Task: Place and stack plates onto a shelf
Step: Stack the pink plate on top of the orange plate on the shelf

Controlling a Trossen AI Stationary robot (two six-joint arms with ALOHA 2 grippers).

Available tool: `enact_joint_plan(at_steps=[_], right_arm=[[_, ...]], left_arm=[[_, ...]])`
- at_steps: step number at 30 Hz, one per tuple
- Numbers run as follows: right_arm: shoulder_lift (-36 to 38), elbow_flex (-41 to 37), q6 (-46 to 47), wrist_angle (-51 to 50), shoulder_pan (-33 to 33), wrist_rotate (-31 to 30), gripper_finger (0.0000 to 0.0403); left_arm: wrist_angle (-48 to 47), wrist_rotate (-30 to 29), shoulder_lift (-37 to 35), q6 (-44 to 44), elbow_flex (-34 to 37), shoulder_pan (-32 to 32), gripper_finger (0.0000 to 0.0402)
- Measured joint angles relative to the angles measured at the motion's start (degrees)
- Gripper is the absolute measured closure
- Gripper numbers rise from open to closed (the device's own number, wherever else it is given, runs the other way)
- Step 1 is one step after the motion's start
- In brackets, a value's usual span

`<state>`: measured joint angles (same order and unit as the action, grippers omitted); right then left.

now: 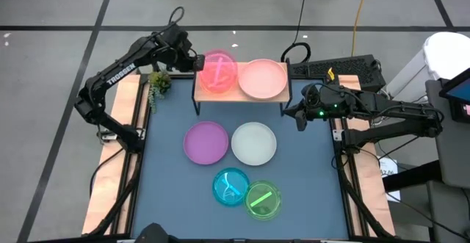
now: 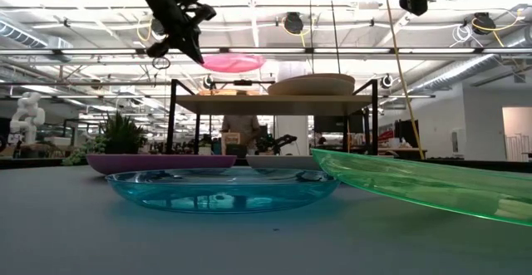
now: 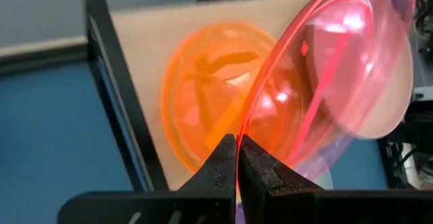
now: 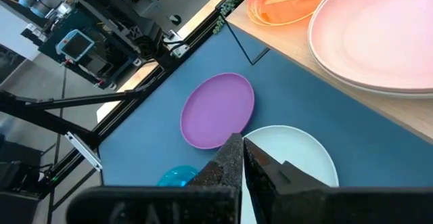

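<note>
Green plate [image 2: 432,184] leans on blue plate [image 2: 220,189]; shelf [image 2: 274,104] bears plates.

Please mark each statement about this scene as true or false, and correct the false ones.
1. The left claw holds the translucent pink plate over the shelf. True.
2. An orange plate lies on the shelf. True.
3. The purple plate is on the shelf. False: it lies on the table, beside the white plate.
4. The right claw grips the white plate. False: it is shut on nothing.
5. The green plate leans on the blue plate. True.
</note>
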<state>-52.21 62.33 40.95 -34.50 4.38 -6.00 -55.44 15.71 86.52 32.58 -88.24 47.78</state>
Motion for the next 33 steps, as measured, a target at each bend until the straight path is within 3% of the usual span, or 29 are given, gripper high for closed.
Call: enact_joint_plan(at_steps=[7, 14, 24, 33], right_arm=[[0.0, 0.0, 0.2, 0.0, 0.0, 0.0, 0.0403], [0.0, 0.0, -1.5, 0.0, 0.1, -1.6, 0.0403], [0.0, 0.0, -2.8, -0.2, 0.1, -3.2, 0.0403], [0.0, 0.0, -2.7, -0.6, 0.1, -3.2, 0.0403]], left_arm=[[-3.8, 5.9, 2.5, -1.9, -6.5, 5.2, 0.0401], [-21.1, 6.5, 9.0, -9.3, -14.3, 4.9, 0.0401], [-19.2, 4.4, 12.3, -7.9, -15.4, 3.3, 0.0399], [-18.6, 2.8, 13.7, -7.1, -15.4, 1.7, 0.0373]])
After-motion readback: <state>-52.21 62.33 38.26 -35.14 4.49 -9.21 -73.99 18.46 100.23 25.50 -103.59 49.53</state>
